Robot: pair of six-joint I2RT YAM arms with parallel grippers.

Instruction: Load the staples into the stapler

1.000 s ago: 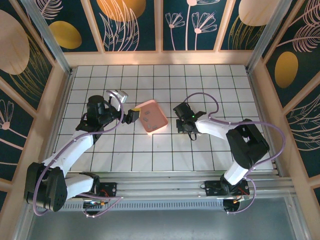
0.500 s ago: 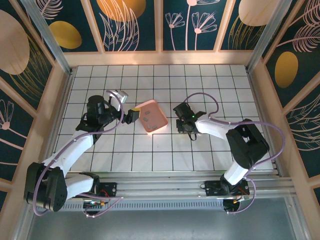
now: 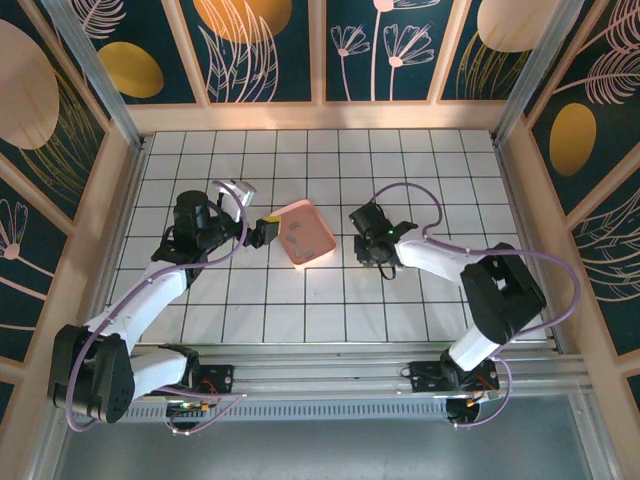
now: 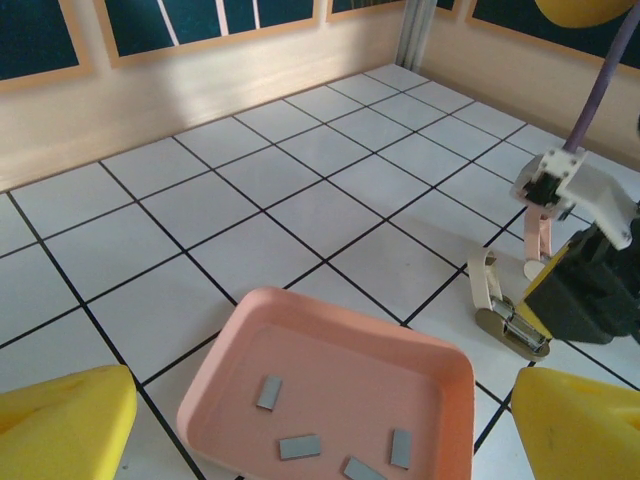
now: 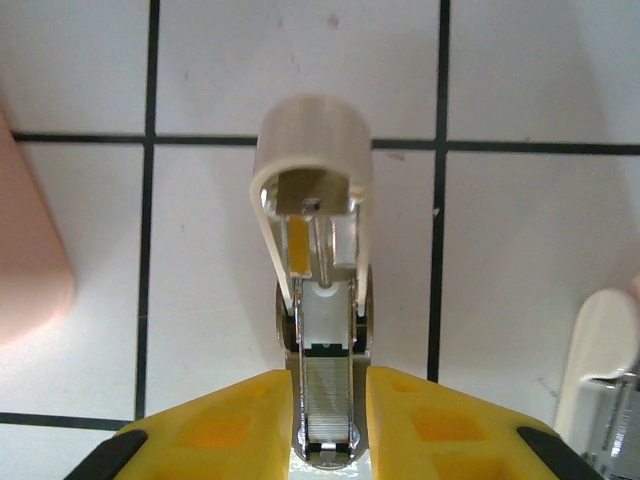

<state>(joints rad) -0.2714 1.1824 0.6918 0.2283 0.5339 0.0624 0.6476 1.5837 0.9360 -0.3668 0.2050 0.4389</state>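
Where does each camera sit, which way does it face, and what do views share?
Top external: high behind the bases, looking down on the white tiled table; both arms, left hand, right hand.
Left wrist: on the left arm, facing across the pink rounded-square plastic tray of dark-grey metal staple strips; own yellow fingers at bottom corners.
Right wrist: straight down on the small grey-and-beige stapler, lid open; own yellow fingers against its base.
Shared: both wrist views show tray and stapler.

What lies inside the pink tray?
Four small grey staples lie loose in the pink tray. Its near part is out of frame, so more may hide there.
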